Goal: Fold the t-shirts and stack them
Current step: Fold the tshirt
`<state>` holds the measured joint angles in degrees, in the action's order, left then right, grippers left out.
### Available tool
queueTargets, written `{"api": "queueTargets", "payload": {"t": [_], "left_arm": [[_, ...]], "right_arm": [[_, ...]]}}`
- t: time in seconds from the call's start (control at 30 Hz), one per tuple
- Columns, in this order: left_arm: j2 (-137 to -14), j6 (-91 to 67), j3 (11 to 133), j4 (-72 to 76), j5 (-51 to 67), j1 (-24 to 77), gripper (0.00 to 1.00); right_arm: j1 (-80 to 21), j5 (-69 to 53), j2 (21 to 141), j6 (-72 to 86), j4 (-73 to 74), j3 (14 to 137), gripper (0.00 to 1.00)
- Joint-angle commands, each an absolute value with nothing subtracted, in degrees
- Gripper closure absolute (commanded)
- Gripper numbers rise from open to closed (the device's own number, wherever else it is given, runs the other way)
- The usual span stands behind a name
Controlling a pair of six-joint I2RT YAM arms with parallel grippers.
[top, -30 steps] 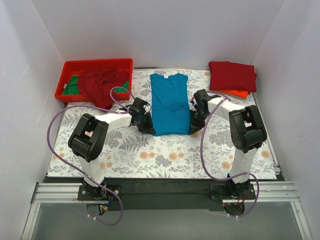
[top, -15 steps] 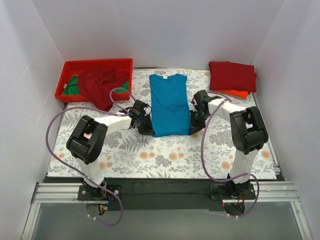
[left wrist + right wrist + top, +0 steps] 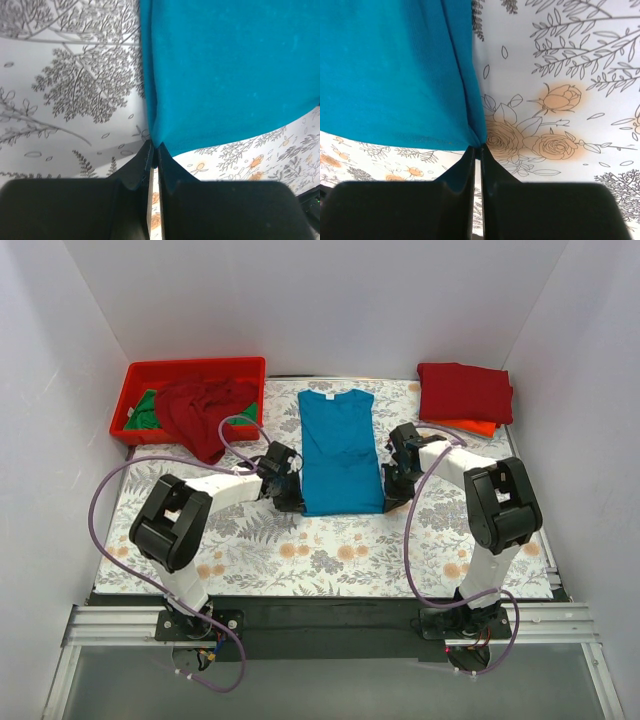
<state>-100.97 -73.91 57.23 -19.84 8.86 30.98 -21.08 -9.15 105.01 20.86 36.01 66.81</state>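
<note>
On the floral tablecloth (image 3: 330, 560) the teal t-shirt (image 3: 340, 445) lies with its long axis running away from me, centred between the arms. My left gripper (image 3: 154, 150) and right gripper (image 3: 476, 150) each pinch a near hem corner, so I'd pull the shirt toward me.

Two arms out and low. The left white-and-black arm (image 3: 205, 490) reaches forward from its base, elbow raised, forearm angled inward. Its wrist is pitched down and the left tool (image 3: 293, 502) sits right at the tabletop (image 3: 330, 550). The black fingers (image 3: 137, 167) are pressed together with only a hairline slit between them, nipping the near left corner of the teal-blue cloth t-shirt (image 3: 225, 70). The right white-and-black arm (image 3: 455, 458) mirrors it, bent in from the other side. The right tool (image 3: 390, 502) is equally low, fingers (image 3: 496, 170) closed tight on the shirt's near right corner.
</note>
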Motion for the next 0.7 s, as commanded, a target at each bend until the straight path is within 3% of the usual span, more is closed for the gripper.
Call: {"api": "queueTargets", "payload": {"t": [0.0, 0.67], "left_arm": [[-98.8, -71.8, 54.3, -28.4, 4.7, 30.8, 1.0], [-84.4, -73.7, 58.0, -45.1, 21.4, 31.5, 1.0]], "right_arm": [[-20.8, -6.7, 101.9, 20.3, 38.8, 65.5, 0.99], [-27.1, -9.8, 79.4, 25.9, 53.6, 61.6, 0.99]]}}
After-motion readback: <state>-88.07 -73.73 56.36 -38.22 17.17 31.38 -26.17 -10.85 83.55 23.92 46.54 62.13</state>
